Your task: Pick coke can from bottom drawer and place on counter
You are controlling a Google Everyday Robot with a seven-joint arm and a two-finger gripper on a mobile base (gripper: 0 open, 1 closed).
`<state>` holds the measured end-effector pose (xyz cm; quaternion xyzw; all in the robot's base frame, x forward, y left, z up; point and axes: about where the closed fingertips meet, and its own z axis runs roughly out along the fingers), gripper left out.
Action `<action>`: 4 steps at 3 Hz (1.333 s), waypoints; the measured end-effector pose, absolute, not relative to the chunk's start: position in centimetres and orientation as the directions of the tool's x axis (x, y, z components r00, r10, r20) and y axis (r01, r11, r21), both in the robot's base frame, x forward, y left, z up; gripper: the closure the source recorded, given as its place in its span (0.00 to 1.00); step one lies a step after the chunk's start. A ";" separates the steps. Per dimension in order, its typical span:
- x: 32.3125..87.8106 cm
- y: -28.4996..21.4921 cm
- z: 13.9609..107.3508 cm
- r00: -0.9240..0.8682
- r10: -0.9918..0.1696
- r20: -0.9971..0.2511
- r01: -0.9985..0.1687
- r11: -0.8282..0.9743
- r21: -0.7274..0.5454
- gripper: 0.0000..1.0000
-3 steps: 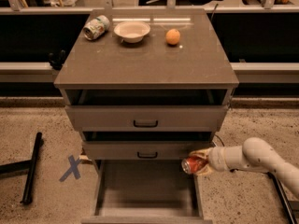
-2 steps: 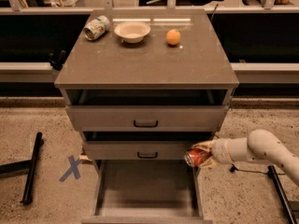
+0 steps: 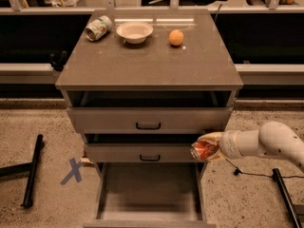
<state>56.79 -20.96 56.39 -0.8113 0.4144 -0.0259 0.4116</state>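
Note:
My gripper (image 3: 205, 147) comes in from the right on a white arm and is shut on the red coke can (image 3: 203, 150), held on its side with the silver end facing left. It hangs in front of the middle drawer's right end, above the right wall of the bottom drawer (image 3: 149, 190). The bottom drawer is pulled out and its grey floor shows bare. The counter (image 3: 149, 61) lies well above the can.
On the counter's far side stand a green-and-white can (image 3: 98, 28) lying down, a white bowl (image 3: 135, 32) and an orange (image 3: 176, 37). The two upper drawers are slightly open. A black bar (image 3: 32, 170) and a blue X (image 3: 73, 170) are on the floor left.
The gripper with the can has risen slightly and stayed at the right end of the middle drawer; the arm has swung a little upward.

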 end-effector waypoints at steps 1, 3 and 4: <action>54.9 -21.6 60.7 0.670 -0.709 -0.220 -0.590 -0.329 -0.738 1.00; 53.6 -21.5 71.9 0.680 -0.714 -0.165 -0.489 -0.273 -0.829 1.00; 53.6 -21.5 71.9 0.680 -0.714 -0.165 -0.489 -0.273 -0.829 1.00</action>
